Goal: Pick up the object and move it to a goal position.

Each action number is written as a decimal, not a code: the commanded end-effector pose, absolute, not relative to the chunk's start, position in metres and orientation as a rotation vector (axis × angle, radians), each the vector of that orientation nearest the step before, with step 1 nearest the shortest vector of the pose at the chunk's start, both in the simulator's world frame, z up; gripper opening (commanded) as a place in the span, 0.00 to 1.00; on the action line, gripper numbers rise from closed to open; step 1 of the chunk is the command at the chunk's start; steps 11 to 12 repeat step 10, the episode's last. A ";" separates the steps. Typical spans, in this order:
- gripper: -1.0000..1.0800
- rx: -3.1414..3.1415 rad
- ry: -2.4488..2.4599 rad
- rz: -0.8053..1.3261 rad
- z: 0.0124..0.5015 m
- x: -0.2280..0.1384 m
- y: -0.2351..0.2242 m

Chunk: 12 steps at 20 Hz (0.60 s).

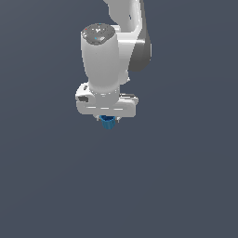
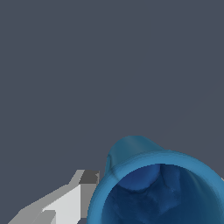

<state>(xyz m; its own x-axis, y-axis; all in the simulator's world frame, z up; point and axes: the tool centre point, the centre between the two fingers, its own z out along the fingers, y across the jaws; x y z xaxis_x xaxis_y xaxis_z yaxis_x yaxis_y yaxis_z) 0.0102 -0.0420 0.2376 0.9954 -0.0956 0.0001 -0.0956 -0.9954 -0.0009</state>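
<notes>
You see the big white robot arm [image 1: 109, 56] coming down from the top of the exterior view, with plain dark grey all around it. You cannot tell from either view if that grey is a desk or just background. At the arm's lower end sits the wide white gripper [image 1: 108, 118]. Only the exterior view shows you the arm and how small the cup is beside it.

The tiny blue roundish cup [image 1: 108, 122] pokes out just under the middle of the gripper, touching it. It is much narrower than the gripper.

The wrist view shows you what the other view does not: the cup [image 2: 157, 183] up close, open, with a darker blue inside. One pale grey finger [image 2: 70, 201] sits right beside its rim. The fingers look clamped on the cup.
</notes>
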 end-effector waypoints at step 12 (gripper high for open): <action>0.00 -3.138 0.149 0.000 0.281 0.004 -0.059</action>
